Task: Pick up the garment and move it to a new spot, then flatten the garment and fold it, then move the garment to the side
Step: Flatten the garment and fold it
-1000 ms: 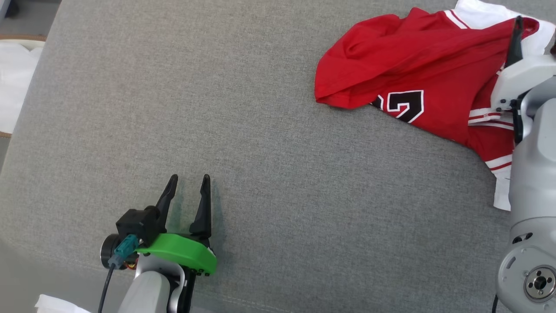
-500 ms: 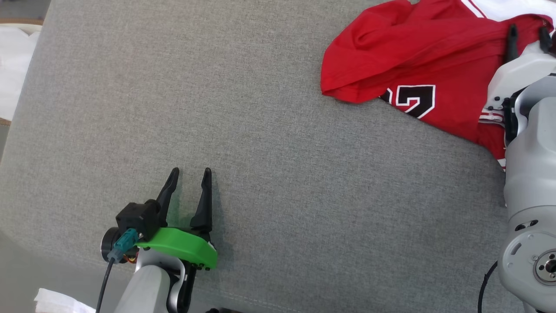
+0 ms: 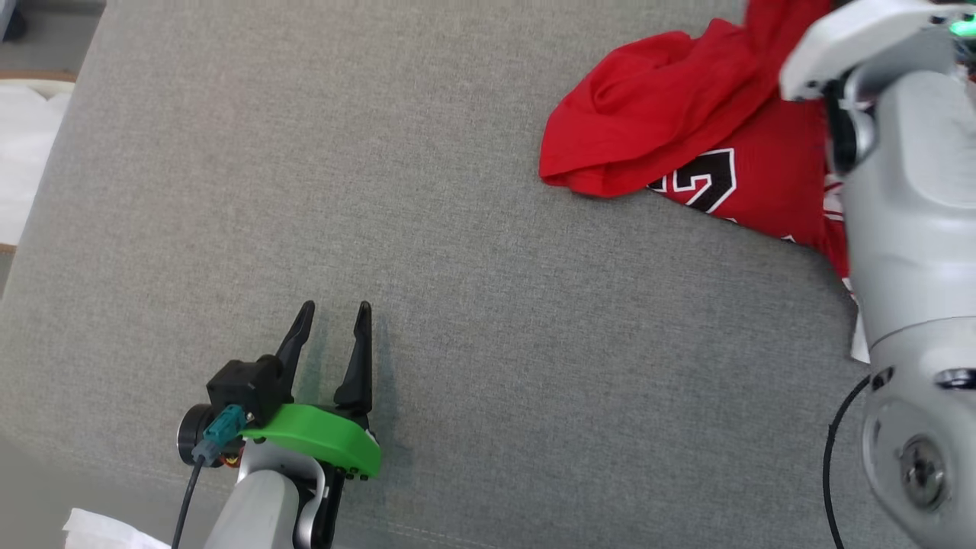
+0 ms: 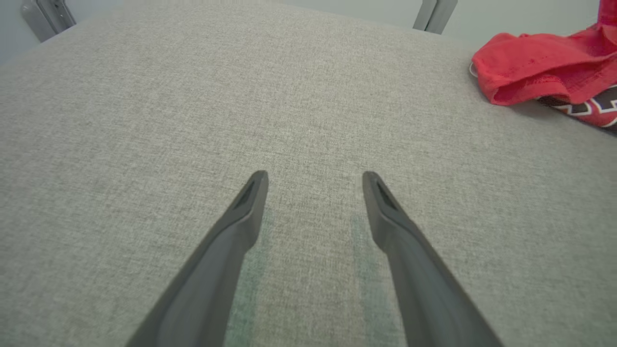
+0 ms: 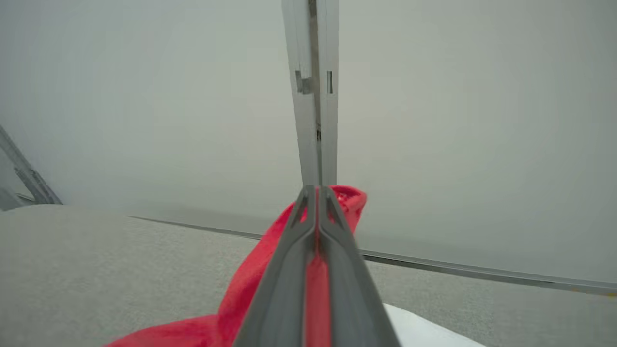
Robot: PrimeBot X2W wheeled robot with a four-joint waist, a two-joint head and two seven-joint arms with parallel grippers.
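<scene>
Right wrist view: right gripper [image 5: 317,189] clamped on a red fold of the garment [image 5: 243,289], bunched at the bench's [image 3: 457,229] far right corner. Left gripper [image 3: 334,306] gapes empty near the front edge. Jersey looks soft, light and floppy, so it will likely drape; shoulders or hem are the best places to grip.

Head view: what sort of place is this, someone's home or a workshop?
Probably a robot test room rather than a home: a broad grey fabric-covered surface, a bare pale wall with a metal post behind it, and one red jersey set out for handling.
</scene>
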